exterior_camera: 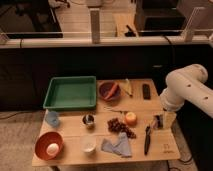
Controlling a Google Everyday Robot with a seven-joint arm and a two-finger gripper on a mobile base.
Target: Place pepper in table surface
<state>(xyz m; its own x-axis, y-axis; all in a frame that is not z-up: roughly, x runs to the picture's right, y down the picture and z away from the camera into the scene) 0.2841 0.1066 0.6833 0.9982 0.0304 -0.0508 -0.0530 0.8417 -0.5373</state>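
Note:
The pepper [113,89] is slim and red-orange. It lies tilted inside a small brown bowl [106,94] at the back middle of the light tan wooden table surface [75,131]. My gripper [159,121] hangs from the white arm [182,90] at the table's right side, well above the wood. It is to the right of and nearer than the bowl, apart from the pepper, just right of a round orange fruit [130,118].
A green tray [71,92] stands at the back left. A dark grape bunch [120,126], blue cloth [117,145], white cup [88,145], metal cup [88,120], black utensil [147,138], black remote [146,91] and red bowl [42,142] with a white ball are spread about.

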